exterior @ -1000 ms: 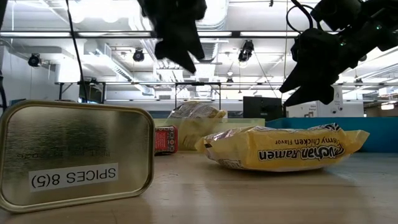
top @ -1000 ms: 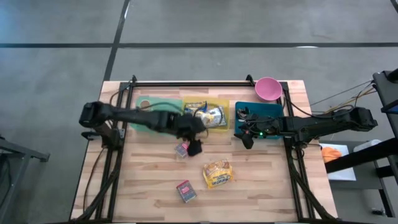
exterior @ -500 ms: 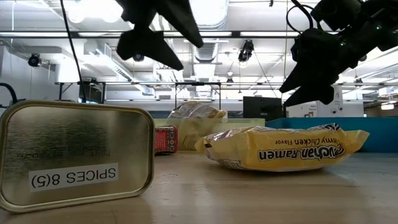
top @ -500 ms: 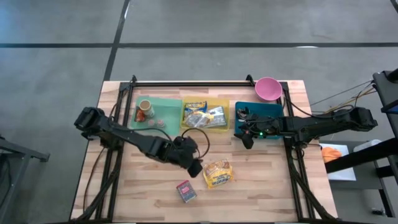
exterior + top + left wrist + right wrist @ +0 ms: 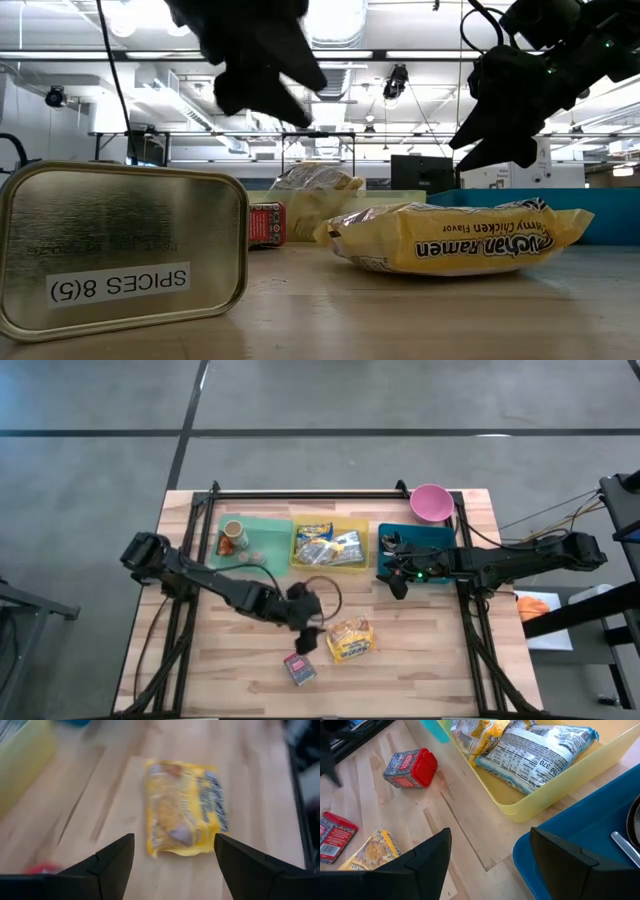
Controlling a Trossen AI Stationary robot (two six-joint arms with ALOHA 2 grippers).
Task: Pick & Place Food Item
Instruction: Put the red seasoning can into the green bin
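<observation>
The left hand [image 5: 306, 630] is hovering over the middle of the wooden surface [image 5: 240, 660] with its two fingers [image 5: 112, 862] spread apart and holding nothing; its own camera is looking down past them at the yellow ramen packet [image 5: 184, 807], which is lying flat on the wood just beside the hand. Seen from above, that ramen packet [image 5: 350, 639] is sitting just to the right of the hand, with a flat red spice tin [image 5: 299, 667] lying close by on its left. The right hand [image 5: 397, 582] is waiting at the near corner of the blue tray [image 5: 430, 538], its fingers [image 5: 427, 857] also spread and empty. A yellow tray [image 5: 355, 561] beside the blue one is holding more food packets [image 5: 535, 752], and a green tray [image 5: 272, 530] to its left is carrying a small cup [image 5: 232, 535]. A pink bowl [image 5: 431, 502] is standing at the far edge. A small red container [image 5: 411, 767] is lying on the wood near the yellow tray, showing in the right wrist view. At table height, the spice tin [image 5: 120, 250] is filling the foreground, well in front of the ramen packet [image 5: 455, 240].
</observation>
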